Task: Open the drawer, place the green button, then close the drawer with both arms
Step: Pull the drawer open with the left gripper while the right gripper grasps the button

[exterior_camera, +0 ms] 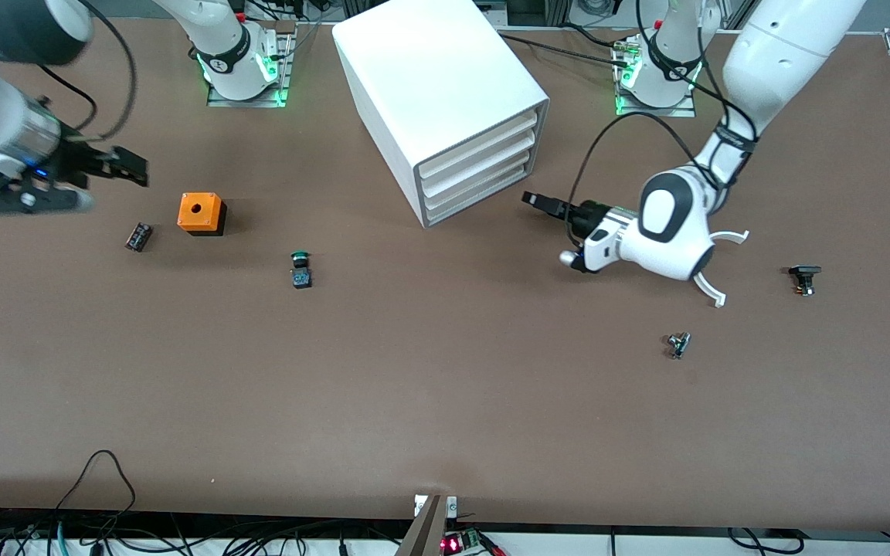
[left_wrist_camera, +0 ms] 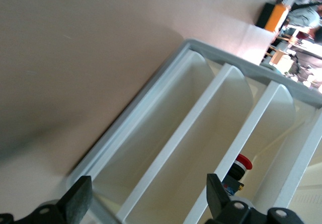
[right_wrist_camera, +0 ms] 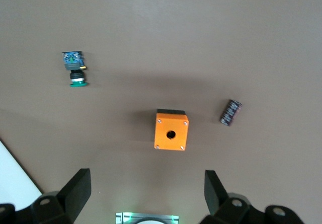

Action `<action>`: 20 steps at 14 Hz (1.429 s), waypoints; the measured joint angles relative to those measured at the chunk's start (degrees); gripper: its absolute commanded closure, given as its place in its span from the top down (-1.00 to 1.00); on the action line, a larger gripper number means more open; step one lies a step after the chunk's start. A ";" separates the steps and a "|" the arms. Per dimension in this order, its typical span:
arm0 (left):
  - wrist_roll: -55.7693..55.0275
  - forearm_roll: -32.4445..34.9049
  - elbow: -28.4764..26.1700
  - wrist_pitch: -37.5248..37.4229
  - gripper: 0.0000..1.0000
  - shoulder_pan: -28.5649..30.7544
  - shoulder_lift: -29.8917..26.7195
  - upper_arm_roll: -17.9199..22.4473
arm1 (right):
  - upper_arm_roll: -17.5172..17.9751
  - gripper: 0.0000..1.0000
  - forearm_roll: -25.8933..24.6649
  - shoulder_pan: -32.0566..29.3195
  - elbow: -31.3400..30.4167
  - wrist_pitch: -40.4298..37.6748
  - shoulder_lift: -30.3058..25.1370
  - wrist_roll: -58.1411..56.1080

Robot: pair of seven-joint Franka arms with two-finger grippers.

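Well apart: button (exterior_camera: 301, 269), right end effector (exterior_camera: 130, 167).

The worktop (exterior_camera: 429, 401) is matt brown. The cabinet (exterior_camera: 437, 85) looks like smooth white plastic, the orange box (exterior_camera: 201, 212) matt plastic, the arms' (exterior_camera: 673, 232) shells glossy white.

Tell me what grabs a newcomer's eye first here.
The large white cabinet between the two arm bases, drawers all shut, with the left gripper open and aimed at its drawer fronts. Next the orange box toward the right arm's end, beside the open right gripper. The small green-capped button lies nearer the front camera than the cabinet.
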 measured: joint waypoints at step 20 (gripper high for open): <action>4.90 -4.00 0.31 9.55 0.98 -2.73 0.65 2.64 | 3.40 1.00 2.52 10.78 -5.75 31.37 24.25 4.31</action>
